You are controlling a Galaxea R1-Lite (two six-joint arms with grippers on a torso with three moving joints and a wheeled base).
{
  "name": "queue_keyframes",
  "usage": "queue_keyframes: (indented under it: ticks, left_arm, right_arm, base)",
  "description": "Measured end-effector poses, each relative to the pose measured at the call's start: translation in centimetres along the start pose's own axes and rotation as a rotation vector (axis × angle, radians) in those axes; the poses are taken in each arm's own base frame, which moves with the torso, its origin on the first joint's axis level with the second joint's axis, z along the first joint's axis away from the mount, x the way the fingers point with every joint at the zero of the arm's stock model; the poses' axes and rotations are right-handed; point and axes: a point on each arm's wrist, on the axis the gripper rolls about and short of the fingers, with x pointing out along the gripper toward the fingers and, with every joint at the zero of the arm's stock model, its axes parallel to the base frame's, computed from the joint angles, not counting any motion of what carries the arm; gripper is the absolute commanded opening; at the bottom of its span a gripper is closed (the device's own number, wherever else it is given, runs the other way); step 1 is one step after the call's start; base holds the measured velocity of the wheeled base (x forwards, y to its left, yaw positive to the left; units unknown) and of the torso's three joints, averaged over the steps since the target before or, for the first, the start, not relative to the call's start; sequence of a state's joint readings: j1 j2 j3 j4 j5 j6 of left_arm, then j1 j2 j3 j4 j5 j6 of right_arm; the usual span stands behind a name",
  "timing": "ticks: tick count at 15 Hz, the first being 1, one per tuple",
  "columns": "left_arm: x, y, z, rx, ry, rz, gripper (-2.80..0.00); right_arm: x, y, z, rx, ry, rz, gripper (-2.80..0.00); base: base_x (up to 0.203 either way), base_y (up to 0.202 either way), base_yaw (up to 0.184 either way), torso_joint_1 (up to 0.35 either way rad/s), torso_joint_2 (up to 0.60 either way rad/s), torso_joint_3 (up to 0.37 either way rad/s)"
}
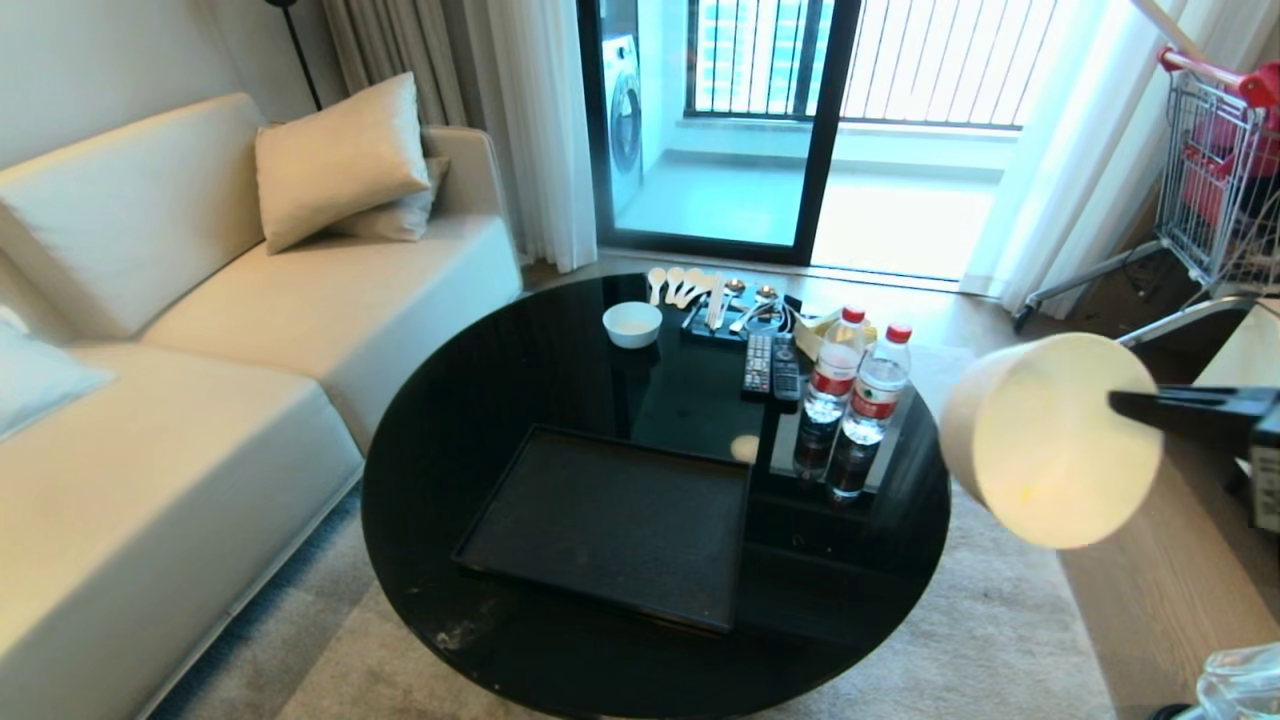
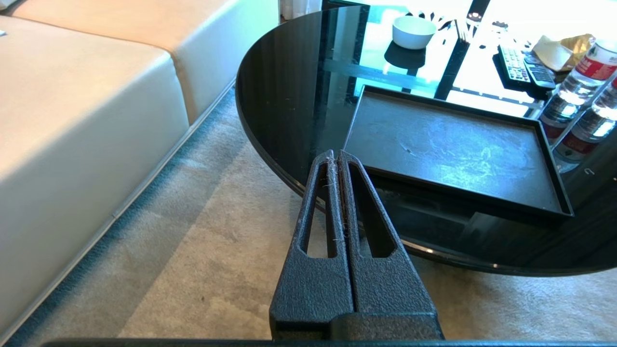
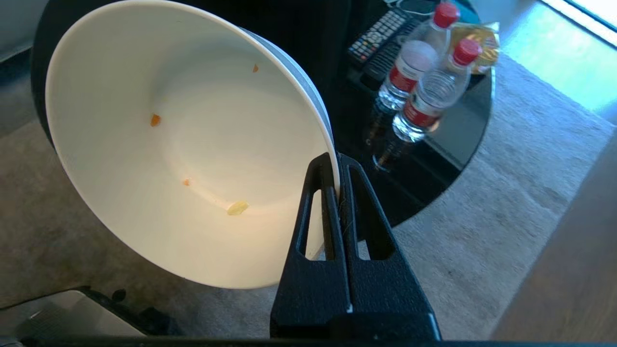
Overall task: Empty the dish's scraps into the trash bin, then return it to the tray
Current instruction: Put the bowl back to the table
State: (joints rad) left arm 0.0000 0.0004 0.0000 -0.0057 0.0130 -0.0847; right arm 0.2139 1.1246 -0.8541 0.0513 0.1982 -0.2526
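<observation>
My right gripper is shut on the rim of the dish, a white deep bowl held tipped on its side in the air just right of the round black table. Inside the dish only a few scraps cling: tiny orange bits and one pale yellow piece. The rim sits pinched between the right gripper fingers. The black tray lies bare on the table's near side. Clear plastic of the trash bin shows at the lower right corner. My left gripper hangs shut over the carpet near the table edge.
A smaller white bowl, a spoon holder, two remotes and two water bottles stand on the table's far side. A cream sofa runs along the left. Wooden furniture and a shopping cart are at the right.
</observation>
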Motion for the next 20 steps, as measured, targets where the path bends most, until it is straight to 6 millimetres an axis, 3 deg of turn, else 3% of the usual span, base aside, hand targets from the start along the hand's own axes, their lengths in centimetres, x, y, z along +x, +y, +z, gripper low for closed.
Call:
queue_keyframes:
  ticks: [2,5,8,10,13,16,20]
  left_arm:
    - [0.0,0.0,0.0,0.000,0.000,0.000,-2.80]
    - [0.0,0.0,0.0,0.000,0.000,0.000,-2.80]
    - [0.0,0.0,0.0,0.000,0.000,0.000,-2.80]
    - [0.0,0.0,0.0,0.000,0.000,0.000,-2.80]
    - [0.0,0.0,0.0,0.000,0.000,0.000,-2.80]
    - [0.0,0.0,0.0,0.000,0.000,0.000,-2.80]
    - [0.0,0.0,0.0,0.000,0.000,0.000,-2.80]
  right_arm:
    - [4.7,0.7,2.0,-0.012,0.044,0.071,-2.80]
    - [11.6,3.7,3.7,0.028,0.116,0.122,-2.80]
    - [17.7,7.8,3.5,0.154,0.214,0.096,-2.80]
    - [20.9,10.1,2.1,0.247,0.292,0.064,-2.80]
    - [24.5,12.1,-1.0,0.380,0.414,0.020,-2.80]
    - [26.4,13.0,-3.7,0.455,0.520,-0.023,-2.80]
    - [28.8,13.4,-5.2,0.509,0.549,-0.058,-2.80]
  base:
    - [0.000,0.000,0.000,0.000,0.00,0.000]
    - [0.000,0.000,0.000,0.000,0.00,0.000]
    - [0.000,0.000,0.000,0.000,0.00,0.000]
    - [0.000,0.000,0.000,0.000,0.00,0.000]
    - [0.000,0.000,0.000,0.000,0.00,0.000]
    - [0.000,0.000,0.000,0.000,0.00,0.000]
    - [0.000,0.000,0.000,0.000,0.00,0.000]
